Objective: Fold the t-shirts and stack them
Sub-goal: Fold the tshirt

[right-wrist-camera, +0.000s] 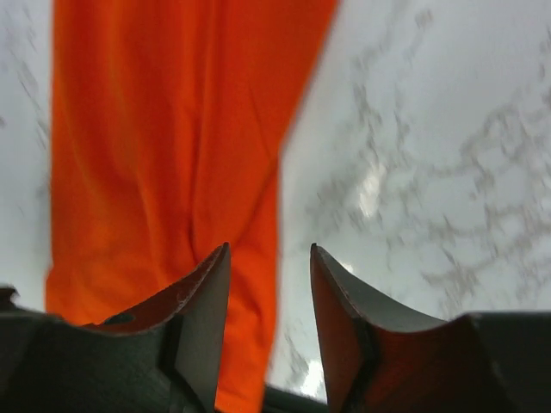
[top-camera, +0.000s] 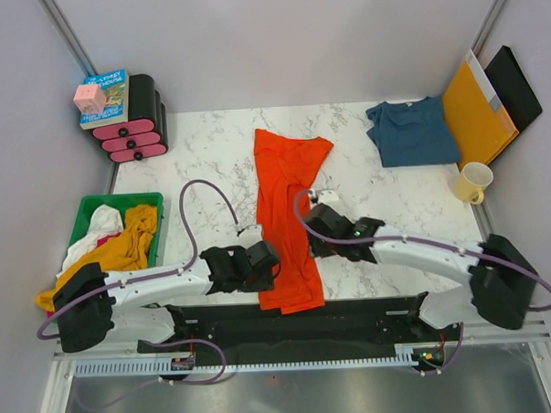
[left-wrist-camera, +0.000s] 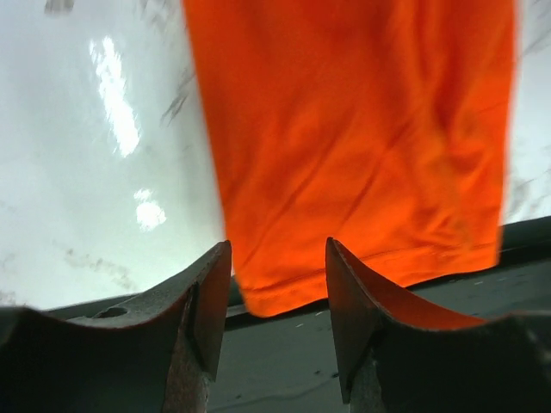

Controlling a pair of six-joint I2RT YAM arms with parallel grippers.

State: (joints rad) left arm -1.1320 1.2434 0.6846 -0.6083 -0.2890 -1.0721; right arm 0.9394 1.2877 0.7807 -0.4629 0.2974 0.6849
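The orange shirt [top-camera: 290, 220] lay in the middle of the table as a long narrow strip, already folded lengthwise. It ran from twelve o'clock down to six, where its hem hung just over the near edge. The cloth looked soft and lightly creased, and it was wider at the far end where the sleeves bunched. The blue shirt [top-camera: 414, 132] sat in a loose folded square at about two o'clock, well apart, ready, I judged, for stacking.

I held my left claw [top-camera: 271, 262] by the strip's seven o'clock corner and my right claw [top-camera: 313, 230] at its three o'clock edge, both with fingers spread and nothing between them. I took that placing as the set-up for pinching the hem end and carrying it toward twelve for the crosswise fold. My wrist pictures were blurred, so I could not tell whether my fingertips touched the cloth.

A mug [top-camera: 473, 181] stood at three o'clock and a green bin [top-camera: 120, 199] of clothes at nine.
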